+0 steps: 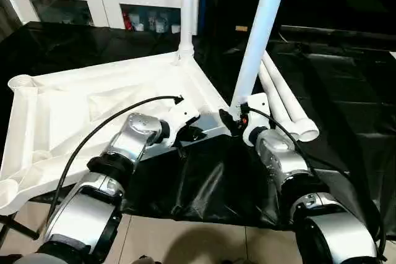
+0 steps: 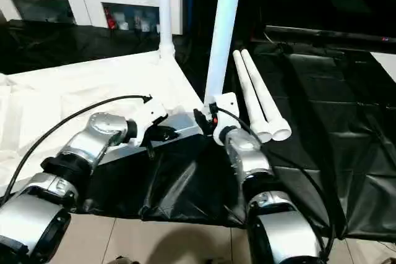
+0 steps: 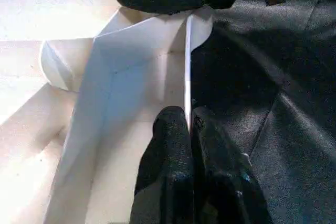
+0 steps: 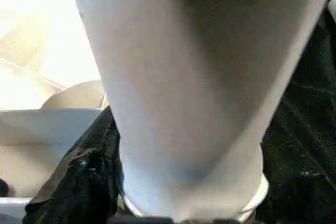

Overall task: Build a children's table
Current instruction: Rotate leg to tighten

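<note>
One leg (image 1: pixel 187 10) is already standing in the far corner socket, top centre of frame, so that's one of four done by my count. I've got the upturned tabletop (image 1: pixel 74 112) spread across the left half of the picture, rim up, its long side running left to right. My left gripper (image 3: pixel 189 145) is pinched shut on the thin near rim, steadying it. My right gripper (image 1: pixel 238 119), centre frame, is wrapped round the second leg (image 1: pixel 257 35), which rises steeply toward the top edge, leaning a little right (not plumb yet), foot right at the near corner socket; I can't tell whether it's seated. Two spare legs (image 1: pixel 288 100) lie side by side on the black cloth (image 1: pixel 346 91) at right, pointing up and away.
</note>
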Tool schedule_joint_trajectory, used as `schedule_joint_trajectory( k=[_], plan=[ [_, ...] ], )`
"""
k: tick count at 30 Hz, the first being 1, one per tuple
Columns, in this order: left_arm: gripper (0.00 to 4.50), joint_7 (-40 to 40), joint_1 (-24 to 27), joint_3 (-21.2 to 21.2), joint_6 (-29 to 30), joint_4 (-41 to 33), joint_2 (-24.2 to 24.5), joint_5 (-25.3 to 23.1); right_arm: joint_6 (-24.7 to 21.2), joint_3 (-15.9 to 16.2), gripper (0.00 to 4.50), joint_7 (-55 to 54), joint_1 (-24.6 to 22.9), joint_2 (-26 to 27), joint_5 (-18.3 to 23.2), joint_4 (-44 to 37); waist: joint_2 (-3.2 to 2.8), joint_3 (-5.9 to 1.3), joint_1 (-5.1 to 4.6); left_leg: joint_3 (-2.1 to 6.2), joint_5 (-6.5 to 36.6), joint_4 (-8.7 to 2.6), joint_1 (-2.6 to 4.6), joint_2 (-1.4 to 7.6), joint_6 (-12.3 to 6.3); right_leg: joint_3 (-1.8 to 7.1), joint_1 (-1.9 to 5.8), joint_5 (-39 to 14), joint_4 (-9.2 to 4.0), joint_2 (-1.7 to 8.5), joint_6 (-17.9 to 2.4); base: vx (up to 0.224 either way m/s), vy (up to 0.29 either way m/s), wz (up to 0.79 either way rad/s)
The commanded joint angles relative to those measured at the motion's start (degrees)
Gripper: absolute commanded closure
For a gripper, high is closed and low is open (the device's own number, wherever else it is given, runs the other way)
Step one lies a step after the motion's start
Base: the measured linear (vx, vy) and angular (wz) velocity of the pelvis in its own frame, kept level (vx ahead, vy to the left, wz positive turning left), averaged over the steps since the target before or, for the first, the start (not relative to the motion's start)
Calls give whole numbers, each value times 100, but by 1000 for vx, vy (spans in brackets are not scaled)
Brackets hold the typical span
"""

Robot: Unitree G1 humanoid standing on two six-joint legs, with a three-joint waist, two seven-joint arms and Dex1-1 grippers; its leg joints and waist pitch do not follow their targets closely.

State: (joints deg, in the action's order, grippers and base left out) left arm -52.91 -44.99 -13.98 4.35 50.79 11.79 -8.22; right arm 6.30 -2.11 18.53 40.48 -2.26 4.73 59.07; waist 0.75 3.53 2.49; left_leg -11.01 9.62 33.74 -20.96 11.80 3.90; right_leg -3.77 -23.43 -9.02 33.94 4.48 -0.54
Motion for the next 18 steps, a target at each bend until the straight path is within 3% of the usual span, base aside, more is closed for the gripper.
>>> schedule_joint_trajectory(
  k=[1,5,8,9,11,13,15,18],
  plan=[
    [450,72,-56,-241,-308,10,-233,-89,12,268,95,430,58,470,-53,183,-13,-368,-39,103,2232,-444,107,126,-31,211,158,-2760,-557,362,-909,0,0,0],
    [450,-295,44,-248,-519,-74,-92,10,133,393,67,831,23,282,-126,72,-8,-376,-59,108,2192,-449,75,125,-57,215,192,-2623,-529,367,-980,0,0,0],
    [450,-901,203,-298,-805,-234,216,115,189,595,67,1882,-143,-83,-75,-261,-10,-393,-79,91,2007,-447,45,141,-119,236,218,-2158,-464,361,-1145,0,0,0],
    [450,-901,203,-298,-805,-234,216,115,189,595,67,1882,-143,-83,-75,-261,-3,-412,-69,89,1856,-438,17,143,-178,232,268,-1884,-424,354,-1213,0,0,0],
    [450,-1040,237,-291,-839,-253,295,120,215,650,67,2250,-199,-194,-57,-349,-11,-426,-53,53,1676,-411,57,145,-244,250,244,-1555,-404,355,-1351,0,0,0],
    [450,-1725,371,-261,-969,-389,527,319,26,858,67,3463,-422,-591,92,-784,5,-433,9,26,1323,-389,17,154,-425,233,314,-1080,-340,322,-1466,0,0,0],
    [450,-2038,420,-270,-991,-453,627,404,-71,956,67,3869,-490,-753,120,-938,-10,-444,35,11,1189,-377,26,173,-527,232,302,-827,-302,324,-1567,0,0,0],
    [450,-2398,492,-301,-1066,-501,815,453,-196,1090,67,4479,-565,-1019,133,-1148,-4,-421,69,8,1292,-391,39,178,-468,227,293,-1061,-323,331,-1560,0,0,0]
  ],
)
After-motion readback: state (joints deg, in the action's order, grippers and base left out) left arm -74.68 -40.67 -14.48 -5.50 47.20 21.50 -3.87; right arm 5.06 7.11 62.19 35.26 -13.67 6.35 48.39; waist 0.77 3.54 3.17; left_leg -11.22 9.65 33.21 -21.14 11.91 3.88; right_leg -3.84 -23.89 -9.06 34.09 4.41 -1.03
